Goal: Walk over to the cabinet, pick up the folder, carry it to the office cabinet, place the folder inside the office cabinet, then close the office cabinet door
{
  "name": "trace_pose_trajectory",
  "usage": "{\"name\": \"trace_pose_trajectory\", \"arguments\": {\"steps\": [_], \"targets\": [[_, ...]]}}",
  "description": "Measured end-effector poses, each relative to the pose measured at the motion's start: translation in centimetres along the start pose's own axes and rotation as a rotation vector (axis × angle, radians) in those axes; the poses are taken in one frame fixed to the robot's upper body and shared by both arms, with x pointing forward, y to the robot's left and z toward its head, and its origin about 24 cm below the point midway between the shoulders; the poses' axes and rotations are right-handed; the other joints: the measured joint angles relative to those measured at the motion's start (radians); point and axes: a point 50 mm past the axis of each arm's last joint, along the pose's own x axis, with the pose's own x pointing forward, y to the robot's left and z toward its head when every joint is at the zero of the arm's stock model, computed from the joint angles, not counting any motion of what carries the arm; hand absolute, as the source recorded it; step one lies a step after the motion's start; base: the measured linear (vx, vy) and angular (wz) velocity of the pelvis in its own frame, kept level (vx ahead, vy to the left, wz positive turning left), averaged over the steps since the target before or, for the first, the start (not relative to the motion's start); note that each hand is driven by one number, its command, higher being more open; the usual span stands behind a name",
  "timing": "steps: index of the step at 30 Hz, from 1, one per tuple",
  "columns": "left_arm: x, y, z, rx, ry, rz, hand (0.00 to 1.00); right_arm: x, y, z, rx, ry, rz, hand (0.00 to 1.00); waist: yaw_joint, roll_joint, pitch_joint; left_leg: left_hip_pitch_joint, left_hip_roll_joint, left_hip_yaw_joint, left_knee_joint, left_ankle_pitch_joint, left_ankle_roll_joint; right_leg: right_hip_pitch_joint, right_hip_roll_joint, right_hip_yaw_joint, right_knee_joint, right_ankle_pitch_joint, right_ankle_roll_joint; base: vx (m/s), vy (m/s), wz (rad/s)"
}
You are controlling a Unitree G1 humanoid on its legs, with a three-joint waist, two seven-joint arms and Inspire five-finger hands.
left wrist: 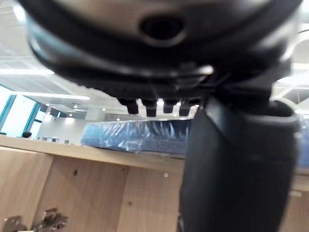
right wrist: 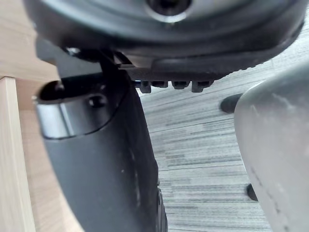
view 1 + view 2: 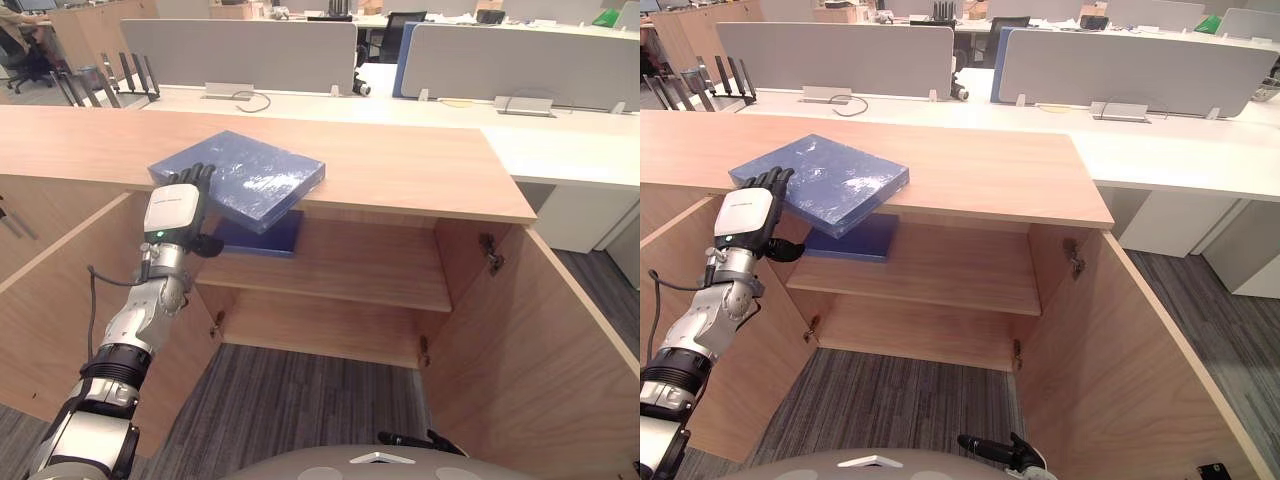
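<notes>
Right hand (image 3: 1005,452) hangs low near the floor, fingers relaxed and holding nothing. Left hand (image 3: 175,212) is up at the cabinet's front edge. Its fingers (image 3: 195,176) lie on top of the blue folder (image 3: 250,178) at the near-left corner, and its thumb (image 3: 207,245) is tucked under the overhang, so it reads as a pinch on that corner. The folder sits on the cabinet top (image 3: 400,165), skewed, one corner poking out past the edge above the open compartment.

Step in hand looks like the pick-up. A corner grip on a wide flat thing will want to droop, so get the thumb deeper underneath and lift level before pulling clear of the edge.

Below, a flat blue item (image 3: 262,240) lies at the left of the shelf (image 3: 350,265). The right door (image 3: 540,350) stands open. Desk dividers (image 3: 240,55) are beyond.
</notes>
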Motion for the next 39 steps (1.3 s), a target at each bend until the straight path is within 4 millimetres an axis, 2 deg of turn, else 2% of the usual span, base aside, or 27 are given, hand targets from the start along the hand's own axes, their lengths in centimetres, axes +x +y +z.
{"name": "trace_pose_trajectory", "arguments": {"steps": [3, 8, 12, 13, 17, 22, 27, 31, 35, 39], "targets": [[0.6, 0.1, 0.4, 0.015, -0.023, -0.006, 1.0, 0.0, 0.0, 0.0, 0.007, 0.003, -0.001, 1.0, -0.002, -0.002, 0.002, 0.0, 0.0, 0.001, 0.0, 0.0, 0.0, -0.001, 0.0, 0.001, 0.0, 0.0, 0.0, 0.0, 0.0, 0.0], [0.9, 0.0, 0.6, 0.076, -0.083, -0.035, 1.0, 0.1, 0.0, 0.2, 0.013, -0.003, -0.002, 1.0, -0.024, -0.003, 0.002, 0.0, -0.001, 0.001, 0.0, -0.001, -0.001, -0.006, 0.0, 0.002, -0.001, 0.0, 0.0, 0.0, 0.0, 0.0], [1.4, -0.2, 1.0, 0.11, -0.108, -0.048, 1.0, 0.0, -0.2, 0.1, 0.024, 0.0, -0.008, 1.0, -0.025, -0.005, 0.004, 0.0, -0.001, 0.003, 0.0, -0.001, -0.001, -0.007, 0.0, 0.002, -0.002, 0.001, 0.0, 0.0, 0.0, 0.0], [1.5, -0.2, 1.0, 0.111, -0.108, -0.05, 0.0, 0.1, -0.2, 0.1, 0.024, 0.001, -0.008, 1.0, -0.027, -0.005, 0.004, 0.0, -0.001, 0.004, 0.0, -0.001, -0.001, -0.007, 0.0, 0.003, -0.002, 0.001, -0.001, 0.0, 0.0, 0.0], [1.9, -0.1, 1.5, 0.135, -0.147, -0.04, 0.0, 0.0, -0.4, 0.0, 0.047, 0.006, -0.017, 1.0, -0.03, -0.007, 0.005, 0.0, -0.001, 0.005, 0.001, -0.002, -0.001, -0.005, 0.0, 0.004, -0.009, 0.005, -0.001, 0.0, 0.0, 0.0], [3.2, 1.7, 1.8, 0.204, -0.189, 0.033, 0.0, 0.1, -0.4, 0.3, 0.045, -0.005, -0.018, 1.0, -0.052, -0.005, 0.008, 0.001, -0.003, 0.007, 0.001, -0.003, 0.0, -0.003, -0.002, 0.003, -0.013, 0.007, -0.001, 0.0, 0.0, -0.01], [4.6, 3.4, 3.4, 0.25, -0.269, 0.135, 0.0, 0.0, -1.1, 0.2, 0.047, -0.001, -0.037, 1.0, -0.056, -0.001, 0.018, 0.01, -0.005, 0.014, 0.001, -0.007, 0.002, 0.005, -0.003, 0.008, -0.019, 0.01, 0.0, 0.0, 0.0, -0.02], [4.5, 3.2, 3.5, 0.285, -0.283, 0.122, 0.0, 0.1, -1.4, 0.7, 0.042, -0.011, -0.043, 1.0, -0.079, 0.009, 0.025, 0.011, -0.006, 0.016, 0.001, -0.008, 0.002, 0.011, -0.004, 0.009, -0.033, 0.017, -0.001, 0.0, 0.0, 0.0], [4.4, 3.1, 3.7, 0.286, -0.294, 0.127, 0.0, -0.2, -2.0, -0.4, 0.043, 0.026, -0.059, 1.0, -0.079, 0.006, 0.03, 0.013, -0.007, 0.015, 0.001, -0.012, 0.003, 0.022, -0.004, 0.007, -0.048, 0.022, -0.004, 0.0, 0.0, 0.0], [4.3, 3.3, 4.0, 0.28, -0.3, 0.143, 0.0, -0.2, -2.0, -0.5, 0.043, 0.028, -0.06, 1.0, -0.079, 0.003, 0.039, 0.013, -0.008, 0.015, 0.001, -0.013, 0.004, 0.022, -0.005, 0.006, -0.048, 0.022, -0.004, 0.0, 0.0, 0.0]]}}
